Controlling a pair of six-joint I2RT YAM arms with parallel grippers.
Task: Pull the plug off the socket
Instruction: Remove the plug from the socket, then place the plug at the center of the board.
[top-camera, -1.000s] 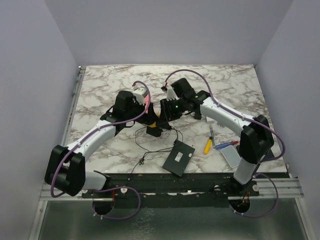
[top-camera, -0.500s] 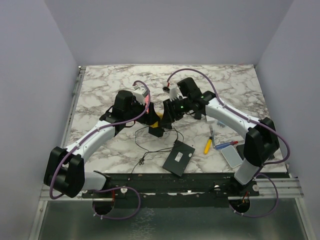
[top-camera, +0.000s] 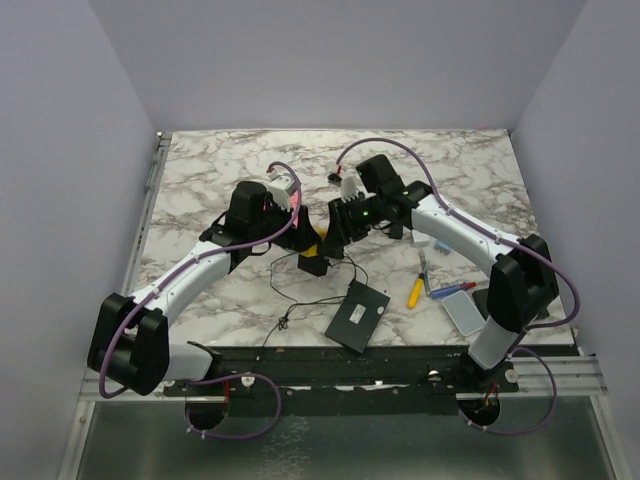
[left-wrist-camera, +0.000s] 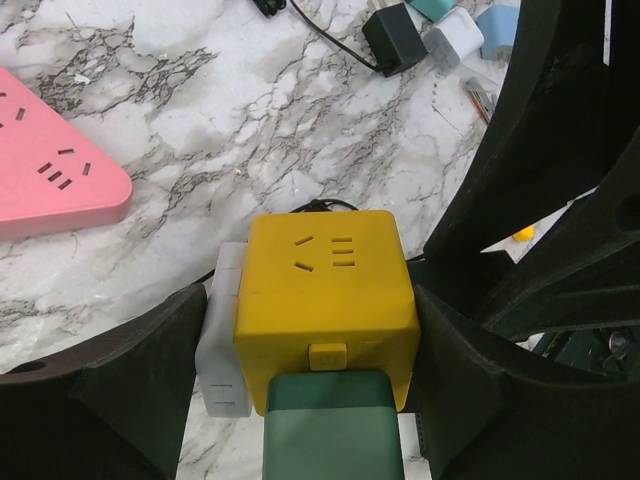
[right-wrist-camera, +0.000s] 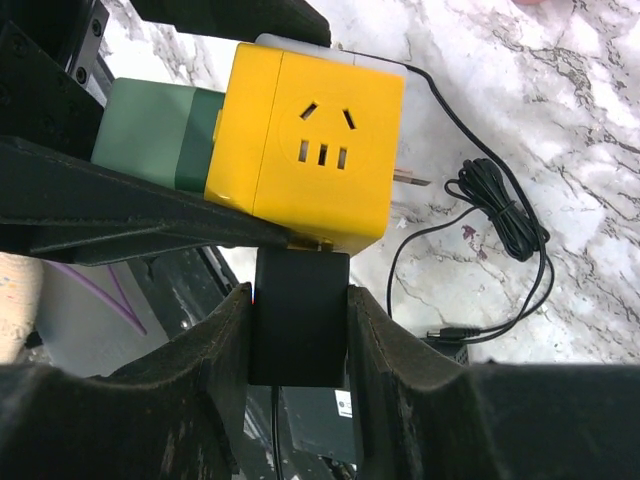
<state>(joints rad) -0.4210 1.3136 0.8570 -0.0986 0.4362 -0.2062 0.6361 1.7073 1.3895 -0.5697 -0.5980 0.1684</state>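
A yellow cube socket (left-wrist-camera: 325, 290) is held off the marble table between both arms; it also shows in the right wrist view (right-wrist-camera: 310, 150) and as a bit of yellow in the top view (top-camera: 320, 234). My left gripper (left-wrist-camera: 310, 305) is shut on it, one finger against a white plug (left-wrist-camera: 222, 340) on its side. A green plug (left-wrist-camera: 330, 430) sits in the face toward the left wrist. My right gripper (right-wrist-camera: 298, 300) is shut on a black plug (right-wrist-camera: 300, 320) under the cube. Brass prongs show in a thin gap between them. The plug's thin black cable (top-camera: 285, 300) trails to the table.
A pink power strip (left-wrist-camera: 50, 170) and several small adapters (left-wrist-camera: 395, 40) lie on the marble beyond the cube. Near the front edge are a black box (top-camera: 357, 315), a yellow-handled tool (top-camera: 414, 292) and a white-and-blue card (top-camera: 462, 310).
The right arm has swung slightly outward and the black plug has shifted a little to the right under the cube. The left arm is moving.
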